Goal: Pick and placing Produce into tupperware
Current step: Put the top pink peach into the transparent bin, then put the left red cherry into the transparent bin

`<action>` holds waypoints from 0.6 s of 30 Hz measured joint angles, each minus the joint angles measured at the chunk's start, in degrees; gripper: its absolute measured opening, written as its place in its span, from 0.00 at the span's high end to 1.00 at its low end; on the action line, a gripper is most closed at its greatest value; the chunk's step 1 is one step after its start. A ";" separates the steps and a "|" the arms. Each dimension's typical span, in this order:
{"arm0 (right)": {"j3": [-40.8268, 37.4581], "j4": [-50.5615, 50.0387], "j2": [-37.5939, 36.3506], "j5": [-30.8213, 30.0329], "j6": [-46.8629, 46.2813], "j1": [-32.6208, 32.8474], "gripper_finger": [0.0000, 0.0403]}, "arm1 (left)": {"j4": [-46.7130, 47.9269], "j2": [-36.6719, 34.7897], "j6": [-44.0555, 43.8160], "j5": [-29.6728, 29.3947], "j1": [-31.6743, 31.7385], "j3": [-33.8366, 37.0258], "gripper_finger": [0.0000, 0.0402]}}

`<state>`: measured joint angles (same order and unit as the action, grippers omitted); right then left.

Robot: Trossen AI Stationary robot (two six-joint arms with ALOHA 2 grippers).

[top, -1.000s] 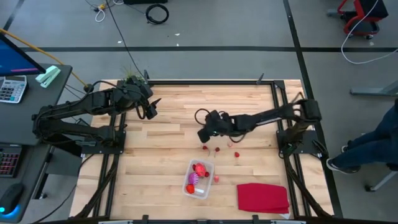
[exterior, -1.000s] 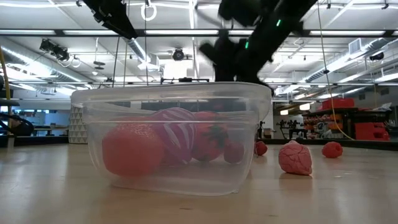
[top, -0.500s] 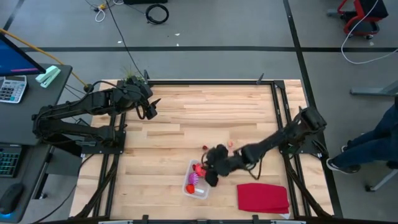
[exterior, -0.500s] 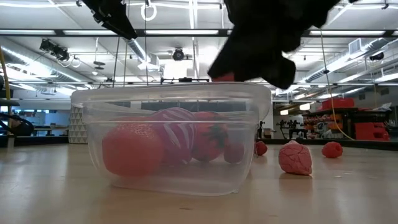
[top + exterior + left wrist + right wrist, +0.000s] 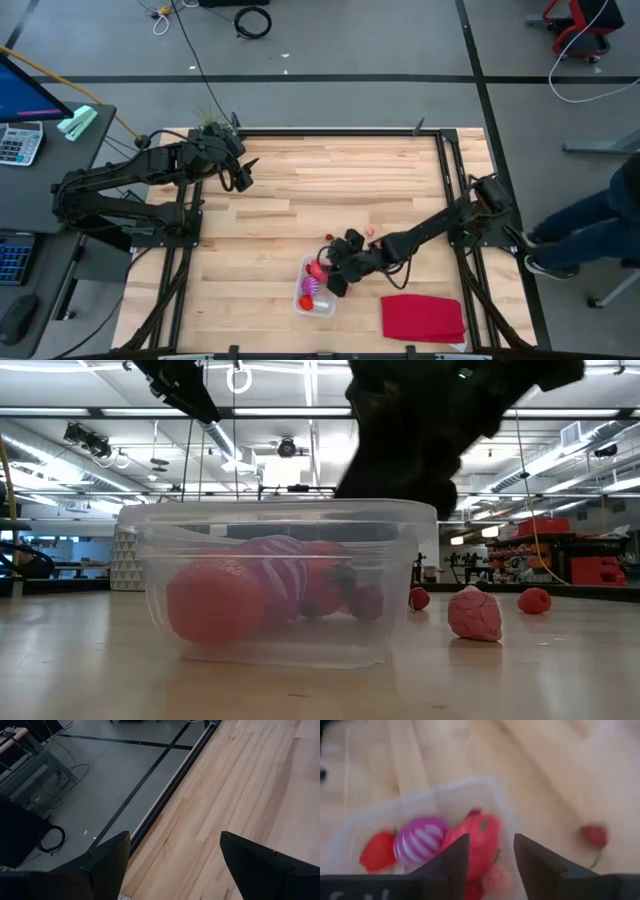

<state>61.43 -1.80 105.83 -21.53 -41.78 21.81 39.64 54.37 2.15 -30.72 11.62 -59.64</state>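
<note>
Right gripper [image 5: 337, 277] hangs over the far-right rim of the tupperware [image 5: 305, 300], fingers parted with a gap between them. In the right wrist view nothing sits between the fingers [image 5: 451, 865]; a small red piece [image 5: 495, 879] lies just below the gap, probably the berry just let go, though the blur makes that uncertain.

Inside the tub: the purple striped piece [image 5: 417, 841], a large red piece [image 5: 475, 840], a red berry [image 5: 379, 851]. Loose produce remains on the table beyond the tub: a pink piece [image 5: 474, 613] and two small red ones [image 5: 534, 600], [image 5: 419, 598].

Step in hand: release into the container. Next move, as I judge it: lift clear of the rim, swing back to the loose pieces, pinch one.

Against a second ago: the right arm was then out mid-table over the scattered berries; it has come across to the tub, and the tub has shifted slightly.

Left gripper [image 5: 240, 176] waits at the far-left corner, fingers spread wide, empty.
</note>
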 joint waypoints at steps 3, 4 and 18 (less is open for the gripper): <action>0.02 -0.02 -1.65 -1.42 1.90 -1.66 0.56 | 0.01 0.00 -0.01 0.00 0.00 0.00 0.21; 0.00 -0.10 -2.20 -1.88 2.60 -2.26 0.56 | 0.02 0.00 0.00 0.00 0.00 0.00 0.21; -0.02 -14.32 -3.43 -1.64 7.17 -11.69 0.57 | 0.14 0.00 0.04 0.00 -0.02 0.00 0.21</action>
<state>61.41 -16.12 102.40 -23.17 -34.61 10.12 39.78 54.37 2.20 -30.72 11.60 -59.64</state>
